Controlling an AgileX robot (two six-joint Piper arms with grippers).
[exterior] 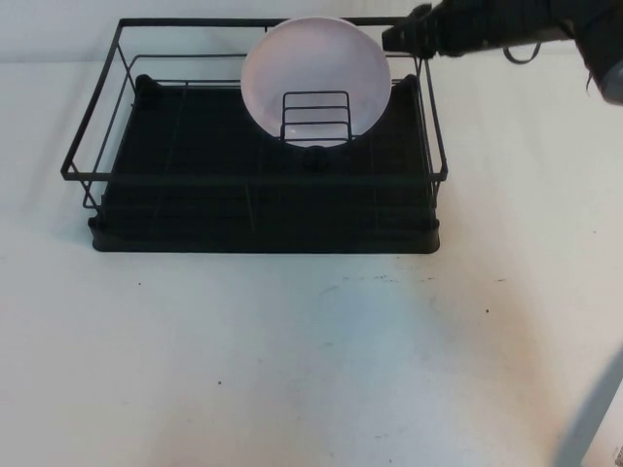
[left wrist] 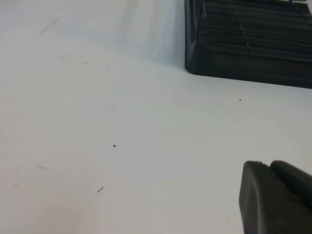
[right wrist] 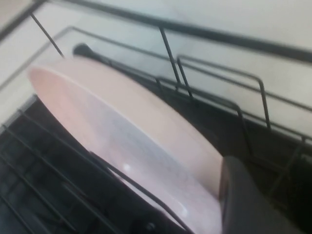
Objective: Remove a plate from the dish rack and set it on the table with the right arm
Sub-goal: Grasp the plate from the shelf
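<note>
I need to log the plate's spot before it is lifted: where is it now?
In the high view the plate stands on edge in the dish rack, right of centre behind its small wire divider, with the right end effector at its upper right rim.

A smooth, faintly glossy plastic plate (exterior: 316, 73) was seen in a matt black wire dish rack (exterior: 97, 126); the white surface (exterior: 292, 360) looked matt.

White table (exterior: 311, 360) carries the dish rack (exterior: 263, 229)
</note>
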